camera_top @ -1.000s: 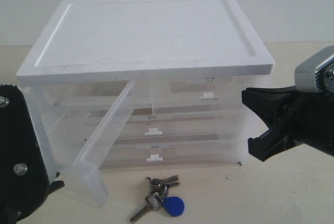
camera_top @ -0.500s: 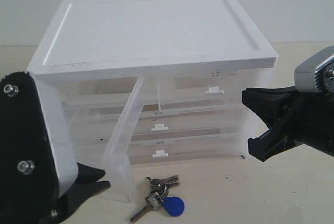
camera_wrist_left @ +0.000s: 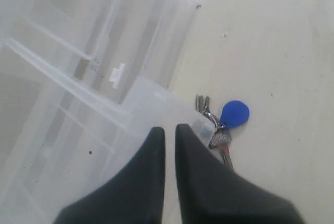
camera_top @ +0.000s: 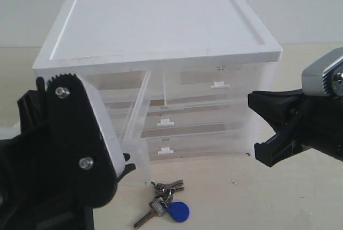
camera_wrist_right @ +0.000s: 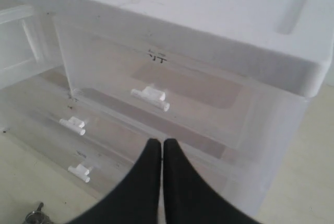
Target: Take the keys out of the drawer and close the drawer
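1. The left end effector point(camera_wrist_left: 169, 130) has its jaws drawn together, with only a sliver between the tips, and it holds nothing. In the left wrist view its tips sit at the front face of the drawer point(camera_wrist_left: 151, 104), near a lower corner. It looks set to push, though I cannot tell for certain that it is touching.
2. The right end effector point(camera_wrist_right: 162, 143) is fully closed and empty. It hangs apart from the cabinet point(camera_top: 161, 26), points at the right-hand drawers and touches nothing.
3. The drawer is the upper left half-width one, and it stands partly out of the cabinet. In the exterior view its translucent side wall projects forward, while its front is hidden behind the left arm.
4. The keys point(camera_top: 163, 204) lie on the tabletop point(camera_top: 241, 198) just in front of the cabinet, near the drawer's projecting corner. The blue fob point(camera_wrist_left: 235, 113) is on the side away from the cabinet. No end effector holds or touches them.
5. Done, as I judge it: the keys are out of the drawer, so the first half of the task is finished.
6. Left to do: the drawer is not yet flush with its neighbours and has to slide in the rest of the way. The left end effector is the one placed for that push, so the task seems well past its midpoint.
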You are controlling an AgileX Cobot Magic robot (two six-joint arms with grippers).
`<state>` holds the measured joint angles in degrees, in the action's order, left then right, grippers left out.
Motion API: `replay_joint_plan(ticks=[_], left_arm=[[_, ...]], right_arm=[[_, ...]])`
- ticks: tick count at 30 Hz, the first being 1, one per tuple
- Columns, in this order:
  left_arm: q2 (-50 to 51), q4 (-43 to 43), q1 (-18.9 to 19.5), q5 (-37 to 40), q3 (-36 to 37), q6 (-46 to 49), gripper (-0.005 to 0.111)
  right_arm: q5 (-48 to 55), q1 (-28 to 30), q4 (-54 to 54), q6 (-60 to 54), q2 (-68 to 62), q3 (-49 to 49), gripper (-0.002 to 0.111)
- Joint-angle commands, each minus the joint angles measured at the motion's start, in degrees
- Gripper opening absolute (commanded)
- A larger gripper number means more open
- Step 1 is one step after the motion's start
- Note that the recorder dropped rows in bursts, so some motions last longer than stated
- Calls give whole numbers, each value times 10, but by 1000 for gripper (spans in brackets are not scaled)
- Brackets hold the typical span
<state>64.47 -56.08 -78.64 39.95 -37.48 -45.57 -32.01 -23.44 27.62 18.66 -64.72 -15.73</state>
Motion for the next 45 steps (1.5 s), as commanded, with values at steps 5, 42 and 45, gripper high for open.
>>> replay_joint_plan(ticks=[5, 42, 45], left_arm=[[13, -87, 4, -50, 1, -81, 4], [31, -231, 21, -21, 75, -209, 4], [31, -262, 21, -21, 75, -232, 4]], right_arm=[[-5, -1, 2, 6, 1, -2, 0], [-2, -1, 12, 9, 1, -2, 0], [-2, -1, 12, 9, 1, -2, 0]])
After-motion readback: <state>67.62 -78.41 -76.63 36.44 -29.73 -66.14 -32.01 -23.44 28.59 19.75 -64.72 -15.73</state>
